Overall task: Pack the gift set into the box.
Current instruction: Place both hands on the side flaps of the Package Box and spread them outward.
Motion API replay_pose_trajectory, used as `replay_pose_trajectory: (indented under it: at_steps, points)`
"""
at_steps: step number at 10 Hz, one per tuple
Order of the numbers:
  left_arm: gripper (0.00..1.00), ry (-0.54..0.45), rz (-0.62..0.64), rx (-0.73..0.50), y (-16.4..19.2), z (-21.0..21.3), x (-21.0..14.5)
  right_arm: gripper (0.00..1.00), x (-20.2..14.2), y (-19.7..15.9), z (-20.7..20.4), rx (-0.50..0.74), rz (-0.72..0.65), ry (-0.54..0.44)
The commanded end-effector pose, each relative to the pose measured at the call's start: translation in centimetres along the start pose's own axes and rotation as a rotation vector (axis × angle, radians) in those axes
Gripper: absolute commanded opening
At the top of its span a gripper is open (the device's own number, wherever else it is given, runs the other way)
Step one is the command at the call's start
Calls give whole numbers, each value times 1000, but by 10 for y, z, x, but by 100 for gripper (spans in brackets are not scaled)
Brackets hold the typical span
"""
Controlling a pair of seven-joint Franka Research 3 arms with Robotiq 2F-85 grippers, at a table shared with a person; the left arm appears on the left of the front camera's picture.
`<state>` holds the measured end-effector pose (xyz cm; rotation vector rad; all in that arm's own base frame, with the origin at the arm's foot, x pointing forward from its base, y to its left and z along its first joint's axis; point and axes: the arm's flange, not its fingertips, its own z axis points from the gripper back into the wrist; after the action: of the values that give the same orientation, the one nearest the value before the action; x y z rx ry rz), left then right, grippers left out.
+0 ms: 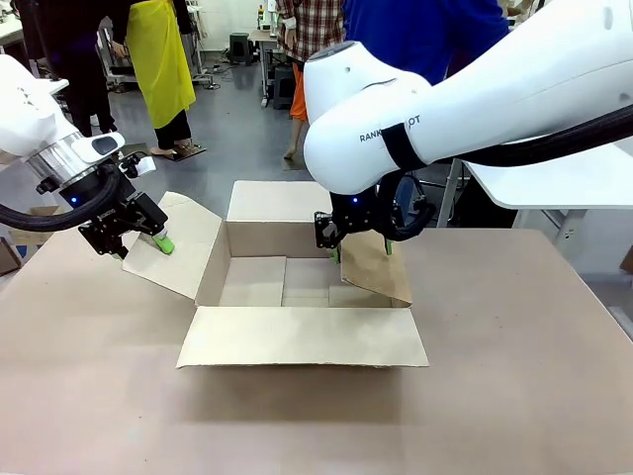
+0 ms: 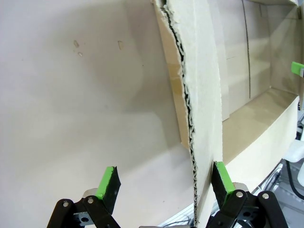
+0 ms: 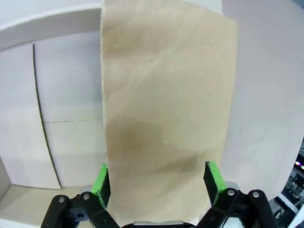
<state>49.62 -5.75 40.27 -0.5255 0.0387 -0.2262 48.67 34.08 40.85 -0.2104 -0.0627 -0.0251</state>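
Plainly, rectangular corrugated brown box (image 1: 277, 237) splays four flaps (image 1: 302, 348).

The front view looks from a fixed, raised spot at the near side of the tabletop (image 1: 514, 396). It faces across the open box (image 1: 302, 348) toward the room behind and stands far enough back to take in the whole box.

The left wrist view sits very close to the box's left flap (image 2: 204, 71). It looks along the left tool (image 2: 164, 173), past the flap's corrugated edge and into the box.

The right wrist view sits close over the box's right flap (image 3: 166, 95). It looks along the right tool (image 3: 156, 173), with the box floor beside the flap.

All three views share the box's inside.
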Motion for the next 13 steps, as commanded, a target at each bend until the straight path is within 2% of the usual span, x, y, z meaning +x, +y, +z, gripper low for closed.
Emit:
replay_pose_trajectory:
  at_steps: [1, 6, 8, 9, 10, 13]
  points:
    - [100, -1, 8, 11, -1, 2, -2, 100, 1, 2, 13, -63, -38, -37]
    - [100, -1, 8, 11, -1, 2, -2, 100, -4, -44, 41, -160, -32, -26]
    - [100, -1, 8, 11, -1, 2, -2, 100, -8, -67, 52, -107, -21, -46]
    - [100, -1, 8, 11, -1, 2, -2, 100, -7, -84, 54, -82, -22, -35]
    - [100, -1, 8, 11, -1, 2, -2, 100, -5, -100, 53, -45, -48, 22]
    - [100, -1, 8, 11, -1, 2, -2, 100, -8, -147, 38, 60, -40, 30]
